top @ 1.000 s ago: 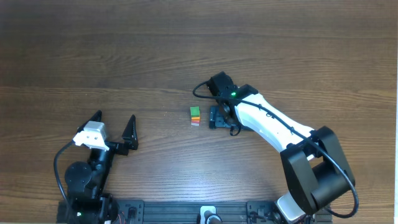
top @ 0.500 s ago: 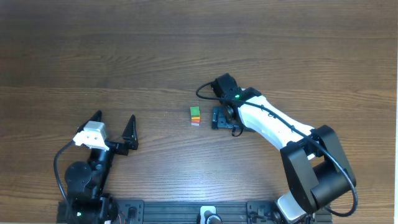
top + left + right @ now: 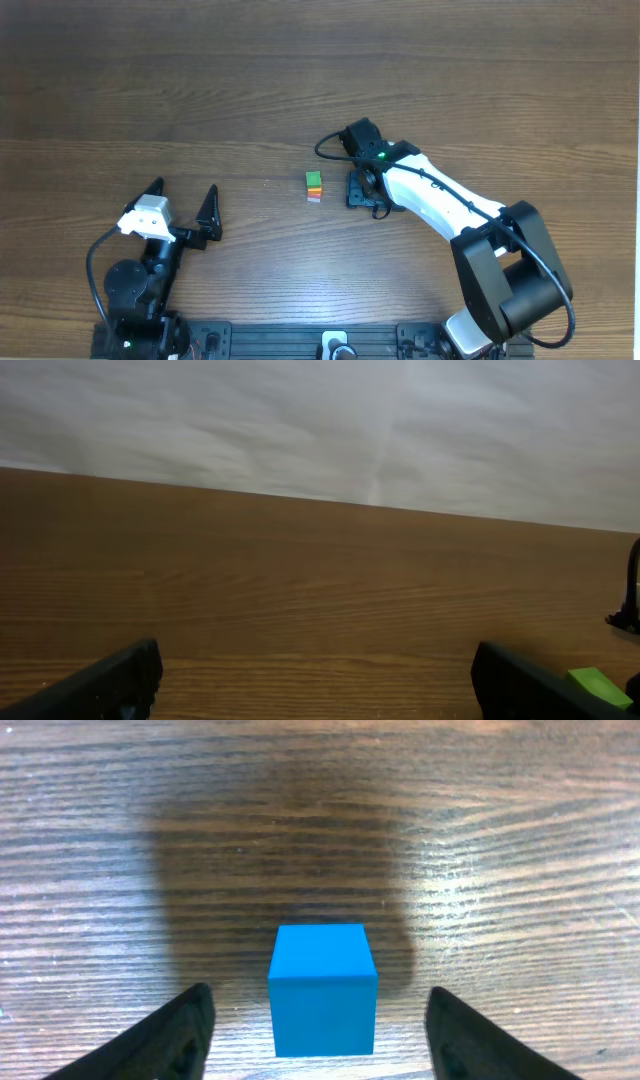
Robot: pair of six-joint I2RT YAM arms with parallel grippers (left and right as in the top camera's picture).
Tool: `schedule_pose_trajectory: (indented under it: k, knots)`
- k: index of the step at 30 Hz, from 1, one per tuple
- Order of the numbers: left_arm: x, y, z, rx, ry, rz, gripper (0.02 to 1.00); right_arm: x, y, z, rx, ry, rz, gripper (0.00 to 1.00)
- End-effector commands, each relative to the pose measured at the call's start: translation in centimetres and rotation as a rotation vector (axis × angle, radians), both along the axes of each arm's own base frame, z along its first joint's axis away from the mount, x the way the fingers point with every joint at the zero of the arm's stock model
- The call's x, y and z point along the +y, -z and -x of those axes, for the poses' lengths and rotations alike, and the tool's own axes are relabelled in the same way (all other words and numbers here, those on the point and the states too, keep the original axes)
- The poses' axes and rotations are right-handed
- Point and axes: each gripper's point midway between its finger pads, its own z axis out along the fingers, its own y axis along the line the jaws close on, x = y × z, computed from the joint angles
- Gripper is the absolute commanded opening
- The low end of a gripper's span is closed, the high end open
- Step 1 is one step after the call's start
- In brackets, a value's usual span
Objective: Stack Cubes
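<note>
Blue cube [image 3: 322,990] sits on the counter [image 3: 520,810] just right of the stack [image 3: 314,186], between my right pincer's [image 3: 362,190] spread fingers [image 3: 175,1035]; light, rigid and smooth, I judge, so I'd squeeze its flat sides.

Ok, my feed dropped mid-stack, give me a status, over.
Right claw open, straddling blue cube, no contact. Left claw open, off to the side. Green-topped stack stands apart from the blue cube, bare table between.

Right arm [image 3: 440,205]: white shell, black joints (green light lit), black right gripper [image 3: 318,1012].
</note>
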Motion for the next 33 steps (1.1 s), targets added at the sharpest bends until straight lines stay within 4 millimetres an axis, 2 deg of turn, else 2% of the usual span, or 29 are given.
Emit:
schedule_pose_trajectory:
  k: [1,11,33]
  knots:
    - [-0.12,0.11,0.03,-0.005,0.007,-0.014,1.0,-0.23,0.46,0.12,0.012,0.005,0.001,0.61]
    - [-0.12,0.11,0.03,-0.005,0.007,-0.014,1.0,-0.11,0.46,-0.12,0.002,-0.002,-0.003,0.489]
    - [-0.12,0.11,0.03,-0.005,0.007,-0.014,1.0,-0.1,0.51,-0.19,0.0,0.0,-0.008,0.338]
